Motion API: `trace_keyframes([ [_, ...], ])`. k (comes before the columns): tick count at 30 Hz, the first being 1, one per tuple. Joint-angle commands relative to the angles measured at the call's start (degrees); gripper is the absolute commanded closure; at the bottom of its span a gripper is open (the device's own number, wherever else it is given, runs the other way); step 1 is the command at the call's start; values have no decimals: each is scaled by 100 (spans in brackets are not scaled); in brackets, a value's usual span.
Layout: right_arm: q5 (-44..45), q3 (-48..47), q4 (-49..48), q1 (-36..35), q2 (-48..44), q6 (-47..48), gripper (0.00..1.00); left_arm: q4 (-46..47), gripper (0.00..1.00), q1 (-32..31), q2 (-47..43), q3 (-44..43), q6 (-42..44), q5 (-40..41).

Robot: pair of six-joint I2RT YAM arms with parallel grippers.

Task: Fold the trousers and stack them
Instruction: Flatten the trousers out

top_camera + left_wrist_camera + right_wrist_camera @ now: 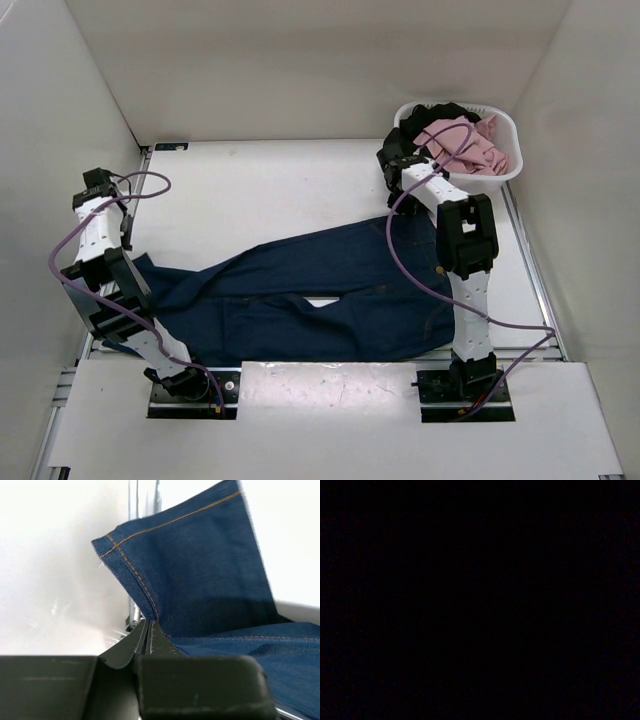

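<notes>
Left pincer [148, 630], nearest, pinches the trousers [200, 575] hem tightly shut; right pincer [394, 168] hangs beside the laundry basket [502, 178] on the desk [250, 200], its opening I cannot tell

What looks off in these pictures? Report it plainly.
The right wrist view is wholly black and shows nothing, so that camera looks covered or dead. Otherwise, the trousers lie skewed and unfolded across the table, with one hem pinched in the left gripper.

High rear overview, left wrist close on trousers [200, 580], right wrist black
</notes>
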State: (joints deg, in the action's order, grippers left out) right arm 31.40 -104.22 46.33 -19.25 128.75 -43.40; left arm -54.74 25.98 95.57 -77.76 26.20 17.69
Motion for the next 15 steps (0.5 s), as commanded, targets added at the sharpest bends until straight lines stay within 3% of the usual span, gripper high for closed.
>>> trace_keyframes([
  [1,-555,235,466,-44,266,24,68,52,86,-5,-355,-222,280,375],
  [3,-556,576,343,-44,108,24,76,51,86,-5,-355,-222,281,437],
  [8,-223,974,289,-97,-464,243,71,-2,86,-5,-355,-275,333,524],
  [9,-170,974,289,-158,-604,340,68,77,86,56,-355,-275,403,638],
  [10,-99,974,289,-158,-666,393,52,147,86,57,-355,-275,473,735],
  [12,-37,974,289,-316,-902,560,39,148,86,197,-303,-327,588,736],
  [15,339,852,219,-667,-1210,840,27,148,86,197,-363,-328,650,526],
])
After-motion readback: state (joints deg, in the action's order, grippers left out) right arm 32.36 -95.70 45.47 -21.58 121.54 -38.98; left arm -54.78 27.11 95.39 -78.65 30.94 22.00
